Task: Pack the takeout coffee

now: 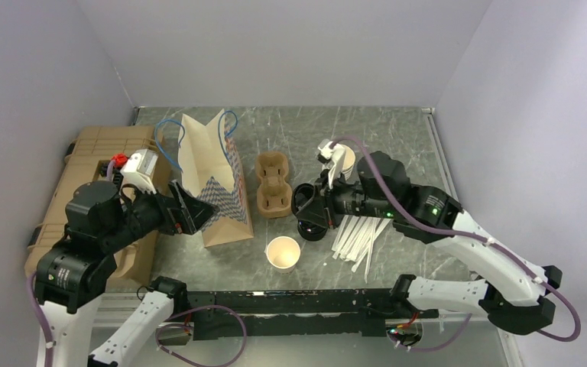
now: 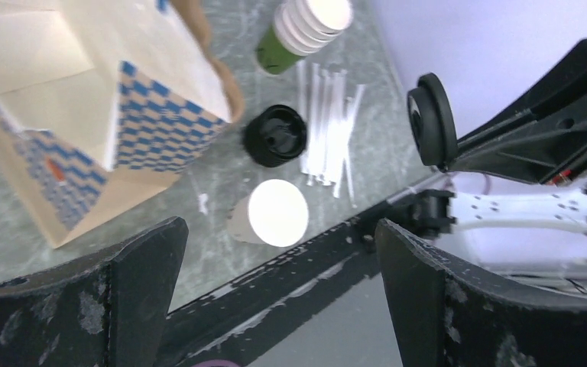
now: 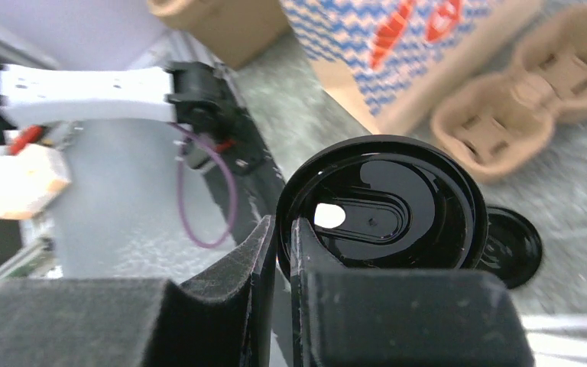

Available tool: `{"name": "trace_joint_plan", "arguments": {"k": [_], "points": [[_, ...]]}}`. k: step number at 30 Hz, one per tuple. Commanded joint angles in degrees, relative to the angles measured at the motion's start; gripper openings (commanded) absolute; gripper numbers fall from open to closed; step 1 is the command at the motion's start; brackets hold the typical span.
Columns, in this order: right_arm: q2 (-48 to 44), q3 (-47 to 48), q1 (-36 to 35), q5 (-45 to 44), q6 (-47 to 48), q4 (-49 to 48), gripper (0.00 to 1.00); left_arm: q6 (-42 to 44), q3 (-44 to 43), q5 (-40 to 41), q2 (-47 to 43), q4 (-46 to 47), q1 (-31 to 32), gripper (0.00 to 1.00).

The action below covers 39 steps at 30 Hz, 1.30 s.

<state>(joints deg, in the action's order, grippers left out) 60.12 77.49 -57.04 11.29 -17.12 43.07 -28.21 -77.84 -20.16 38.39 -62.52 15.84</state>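
Closest to its wrist camera, the right hand (image 3: pixel 283 229) is pinching the rim of a black lid (image 3: pixel 382 202) between fingers that are standing almost together, carrying it on edge above the loose pile of lids (image 1: pixel 315 227). The left hand (image 1: pixel 189 214) is hanging with its fingers spread wide and gripping nothing, just beside the near face of the paper bag (image 1: pixel 218 183). The grey worktop (image 1: pixel 397 145) is carrying everything. The bag is standing upright on it with its mouth open. To the bag's right the pulp cup carrier (image 1: pixel 273 183) is lying flat with both wells unfilled. Nearer the arms, the takeout coffee cup (image 1: pixel 283 253) is standing upright and uncovered close to the front edge, apart from both hands, with a fan of white sticks (image 1: pixel 359 233) lying to its right. Judging by this, the lidding step is under way and the packing proper is not yet begun. The next move is calling for the right hand to bring the lid to the open left hand and pass it over. It then has to keep its pinch until the left hand has taken hold, so that the lid is not tipping or sliding.
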Motion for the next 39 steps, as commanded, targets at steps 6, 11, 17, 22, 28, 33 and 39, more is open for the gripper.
{"name": "trace_joint_plan", "arguments": {"k": [6,11,17,22,28,33,39], "points": [[-5.53,-1.52,-0.01,14.62,-11.72,-25.91,0.00,-16.66,7.52,-15.64,-4.58,19.88,-0.10,0.99],[-3.65,-1.06,-0.01,16.07,-18.26,-35.60,0.00,-22.41,11.12,-17.66,-7.56,30.47,-0.10,0.99],[-1.39,-3.02,-0.56,18.94,-27.21,-51.42,0.00,-29.68,15.09,-18.07,-9.47,43.80,-0.10,0.99],[1.42,-3.05,-1.80,20.43,-30.24,-59.28,0.00,-37.07,19.74,-19.56,-10.15,56.51,-0.10,1.00],[5.39,0.07,-4.08,21.78,-30.91,-61.99,0.00,-43.39,22.76,-21.77,-9.29,67.92,-0.10,0.99],[7.00,0.97,-5.30,21.92,-30.21,-62.57,0.00,-43.77,21.65,-23.08,-8.85,69.85,-0.10,0.99],[8.75,1.54,-6.13,22.46,-30.31,-64.15,0.00,-43.08,21.08,-24.21,-8.66,68.52,-0.10,0.99]]}}
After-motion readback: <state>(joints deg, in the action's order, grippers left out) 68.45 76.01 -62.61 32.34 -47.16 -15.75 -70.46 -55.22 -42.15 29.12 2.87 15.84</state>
